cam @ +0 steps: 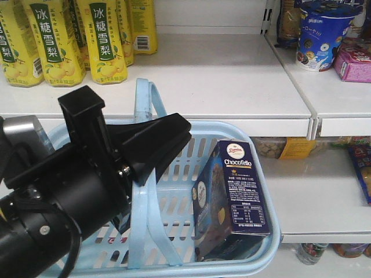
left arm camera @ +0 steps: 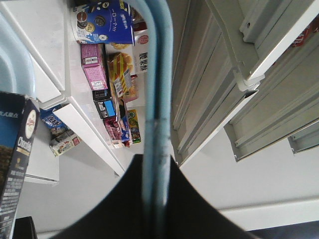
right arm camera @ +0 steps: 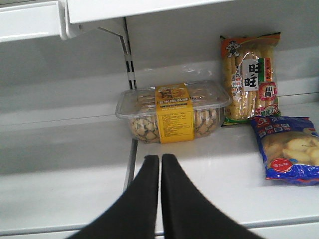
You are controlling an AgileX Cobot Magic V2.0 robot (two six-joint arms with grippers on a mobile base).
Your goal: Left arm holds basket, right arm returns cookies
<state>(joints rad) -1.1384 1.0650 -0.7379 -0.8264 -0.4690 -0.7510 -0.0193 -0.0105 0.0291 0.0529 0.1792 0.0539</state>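
Observation:
The light blue basket (cam: 226, 128) hangs in front of the white shelves. My left gripper (cam: 153, 152) is shut on one of its flat handles (cam: 146, 98). In the left wrist view that handle (left arm camera: 157, 89) runs straight up out of my shut left gripper (left arm camera: 157, 167). The cookies (cam: 235, 194), a tall navy Chocofello box, stand tilted in the basket's right half; their edge (left arm camera: 17, 164) also shows in the left wrist view. My right gripper (right arm camera: 160, 159) is shut on nothing and points at a lower shelf; the front view does not show it.
Yellow drink bottles (cam: 104, 40) stand on the upper shelf at left; a round blue tub (cam: 322, 35) and a pink box (cam: 353, 63) at right. On the lower shelf lie a clear snack tub (right arm camera: 174, 112) and two snack bags (right arm camera: 251, 74), (right arm camera: 289, 149).

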